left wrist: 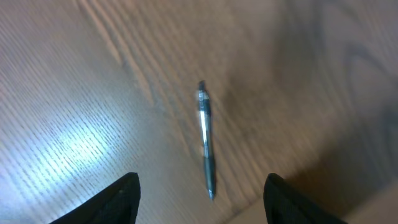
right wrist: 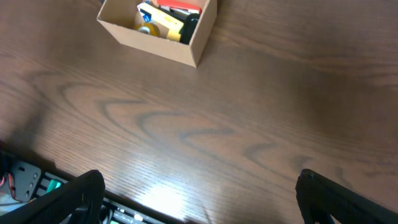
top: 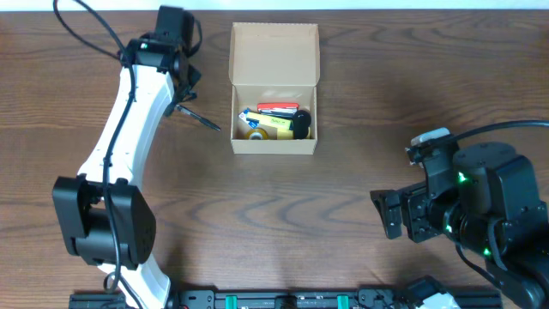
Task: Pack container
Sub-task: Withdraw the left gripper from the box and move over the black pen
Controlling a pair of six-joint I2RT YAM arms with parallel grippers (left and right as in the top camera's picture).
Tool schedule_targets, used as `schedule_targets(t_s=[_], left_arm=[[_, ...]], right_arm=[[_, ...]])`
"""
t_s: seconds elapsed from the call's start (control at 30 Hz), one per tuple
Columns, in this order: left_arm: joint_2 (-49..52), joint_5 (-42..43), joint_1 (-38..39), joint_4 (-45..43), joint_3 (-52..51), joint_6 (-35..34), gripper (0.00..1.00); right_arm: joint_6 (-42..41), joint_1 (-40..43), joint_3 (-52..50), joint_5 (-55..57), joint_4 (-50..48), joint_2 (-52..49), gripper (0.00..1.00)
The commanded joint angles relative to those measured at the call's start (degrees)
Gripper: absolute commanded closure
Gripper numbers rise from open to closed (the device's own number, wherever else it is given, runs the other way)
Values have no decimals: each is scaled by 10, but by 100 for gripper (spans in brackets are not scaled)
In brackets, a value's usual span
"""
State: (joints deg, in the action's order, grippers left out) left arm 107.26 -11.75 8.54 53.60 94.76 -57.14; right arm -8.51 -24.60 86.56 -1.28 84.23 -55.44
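Note:
The container (top: 274, 142), a tan cardboard box with its flap lid open, stands at the back middle of the table. It holds several small items, red, yellow, blue and black. It also shows in the right wrist view (right wrist: 158, 46). A grey pen (top: 202, 119) lies on the table left of the box and shows in the left wrist view (left wrist: 206, 140). My left gripper (left wrist: 200, 199) is open and empty, above the pen, which lies between the fingers. My right gripper (right wrist: 199, 196) is open and empty near the table's front right.
The left arm (top: 129, 129) stretches from the front left towards the back. The right arm (top: 472, 206) sits at the front right. A rail with electronics (top: 283, 300) runs along the table's front edge.

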Motion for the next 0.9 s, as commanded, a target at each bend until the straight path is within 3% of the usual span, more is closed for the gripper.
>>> schedule_targets(t_s=[0.0, 0.27, 0.87], left_arm=[[4, 31, -11, -35, -46, -29, 36], [17, 87, -14, -165, -128, -30, 38], [119, 138, -14, -196, -130, -79, 41]], right_arm=[[5, 4, 7, 6, 1, 0, 1], [5, 4, 7, 6, 1, 0, 1], [5, 4, 7, 6, 1, 0, 1]])
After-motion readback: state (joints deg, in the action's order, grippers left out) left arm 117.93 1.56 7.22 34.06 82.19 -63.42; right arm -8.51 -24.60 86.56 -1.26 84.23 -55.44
